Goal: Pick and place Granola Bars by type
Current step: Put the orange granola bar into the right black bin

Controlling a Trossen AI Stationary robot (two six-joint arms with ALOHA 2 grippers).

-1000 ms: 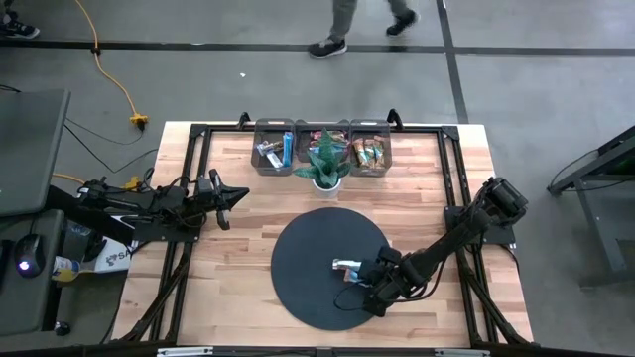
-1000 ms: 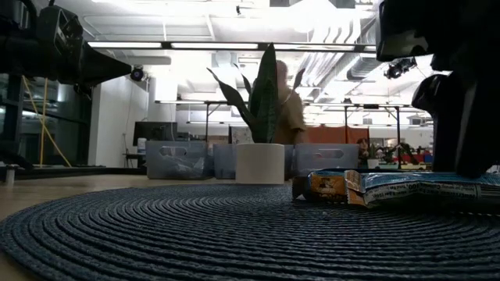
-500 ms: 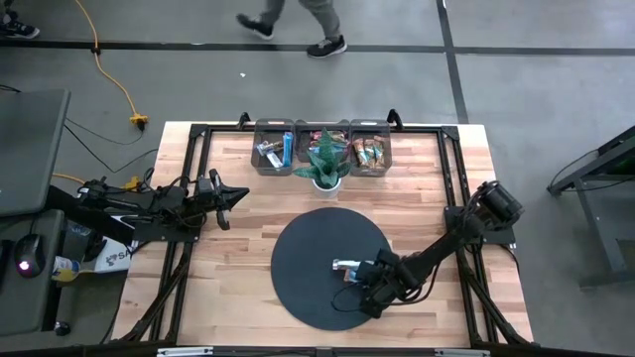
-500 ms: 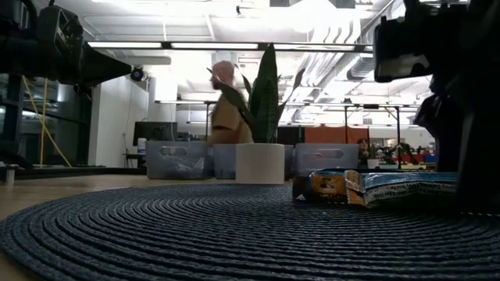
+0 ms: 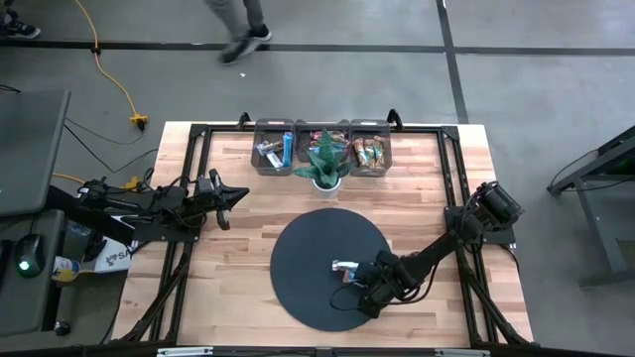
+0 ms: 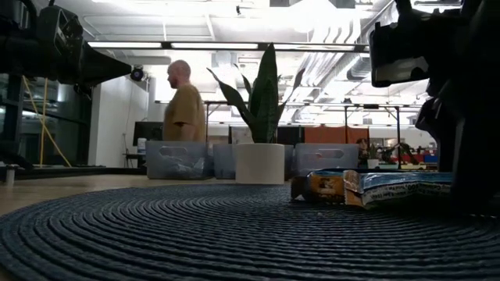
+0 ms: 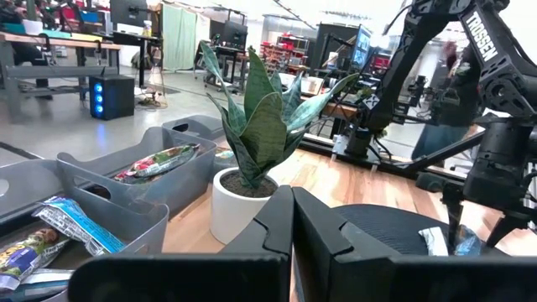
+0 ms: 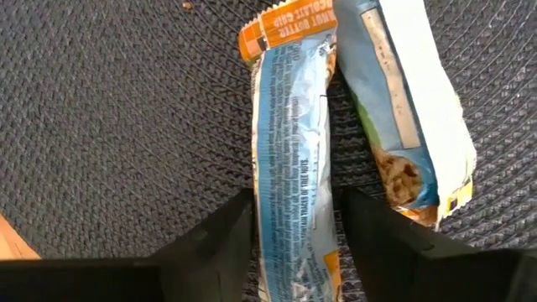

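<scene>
right pincer [image 8: 289, 231] straddles lengthwise granola bar [image 8: 289, 126].

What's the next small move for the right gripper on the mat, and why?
Probably close the fingers. The right gripper is open with one finger on each side of the blue granola bar lying on the dark mat, so a squeeze should grip it.

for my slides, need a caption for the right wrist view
Right gripper open, straddling a blue granola bar beside a second bar on the dark woven mat.
</scene>
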